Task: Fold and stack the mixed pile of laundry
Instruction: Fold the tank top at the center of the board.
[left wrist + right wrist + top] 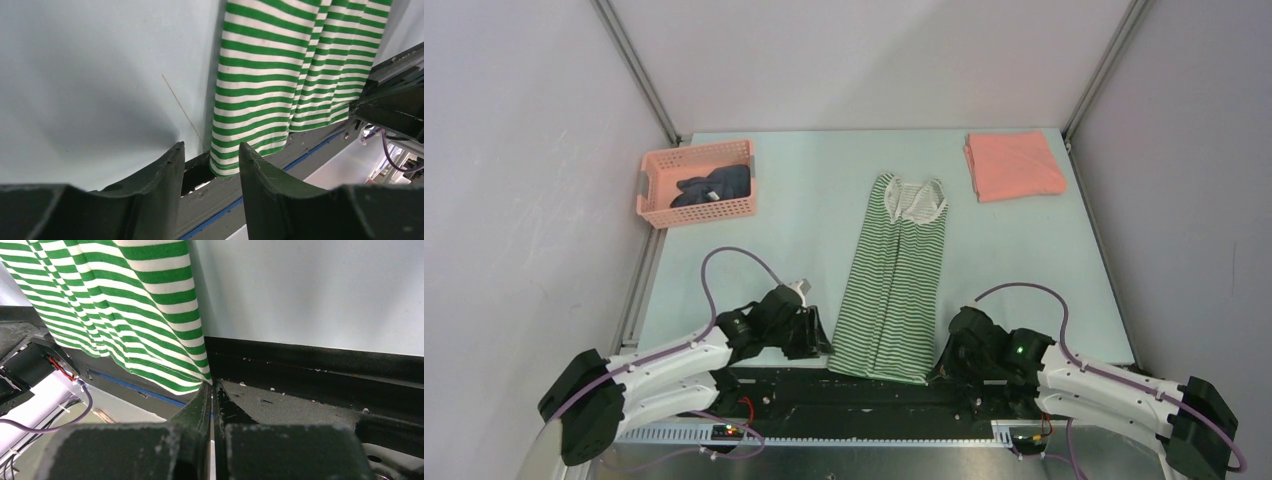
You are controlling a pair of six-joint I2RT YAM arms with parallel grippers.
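The striped shirt [899,290] hangs its hem over the table [804,200] edge so I can grab it: right gripper [212,390] closed on one corner, left gripper [211,152] open around the other

striped garment [894,290] — green-white | shirt [1014,165] — salmon-pink | bundle [714,187] navy-grey | basket [704,210] pink

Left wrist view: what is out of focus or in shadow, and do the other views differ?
Left wrist view: the left tool is soft near the lens, the striped shirt sharp, a soft shadow on the table. Right wrist view: the right tool soft too. Top external view: even light, no glare.
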